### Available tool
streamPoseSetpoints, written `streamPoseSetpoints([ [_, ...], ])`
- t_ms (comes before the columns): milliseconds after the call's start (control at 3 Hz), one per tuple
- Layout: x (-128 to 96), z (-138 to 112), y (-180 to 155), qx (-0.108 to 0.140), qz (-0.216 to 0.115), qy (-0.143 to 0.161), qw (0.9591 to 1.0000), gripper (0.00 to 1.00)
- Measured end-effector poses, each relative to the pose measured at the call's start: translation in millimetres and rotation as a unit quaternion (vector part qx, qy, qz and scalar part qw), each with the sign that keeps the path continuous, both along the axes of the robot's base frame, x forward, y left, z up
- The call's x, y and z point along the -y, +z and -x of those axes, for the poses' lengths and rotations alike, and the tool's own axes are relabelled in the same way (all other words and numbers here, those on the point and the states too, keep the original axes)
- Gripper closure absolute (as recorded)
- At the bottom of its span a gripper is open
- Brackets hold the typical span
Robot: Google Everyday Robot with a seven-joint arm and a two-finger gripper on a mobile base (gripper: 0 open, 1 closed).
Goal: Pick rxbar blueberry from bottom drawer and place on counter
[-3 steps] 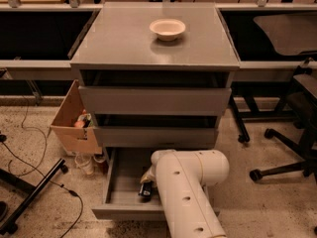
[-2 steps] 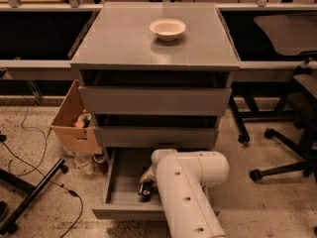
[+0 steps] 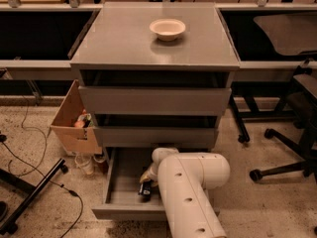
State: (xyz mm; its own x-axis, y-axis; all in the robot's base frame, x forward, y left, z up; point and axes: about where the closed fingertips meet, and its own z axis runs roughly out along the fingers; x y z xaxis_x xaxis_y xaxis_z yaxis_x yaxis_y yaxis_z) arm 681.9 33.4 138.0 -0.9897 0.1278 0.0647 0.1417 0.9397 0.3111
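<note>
Gripper [image 3: 147,178] in drawer [image 3: 123,182], bar [image 3: 144,190] at its 6 o'clock; grip we cannot tell. We fear weak hold: bar slips on lift.

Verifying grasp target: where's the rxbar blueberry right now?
Camera view, low centre: the rxbar blueberry lies in the open bottom drawer near its front, just under the gripper, beside the white arm.

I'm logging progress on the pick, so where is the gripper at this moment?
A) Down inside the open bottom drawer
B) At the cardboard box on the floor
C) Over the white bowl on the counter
A: the arm bends down so that the gripper sits inside the pulled-out bottom drawer, well below the counter.
</note>
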Motion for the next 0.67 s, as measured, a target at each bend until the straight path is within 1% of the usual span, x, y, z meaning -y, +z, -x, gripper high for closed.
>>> streamPoseSetpoints([
  [333, 0.1, 0.1, 0.2, -0.001, 0.000, 0.000, 1.0000, 0.84],
  [667, 2.4, 2.4, 3.1, -0.002, 0.000, -0.003, 1.0000, 0.53],
])
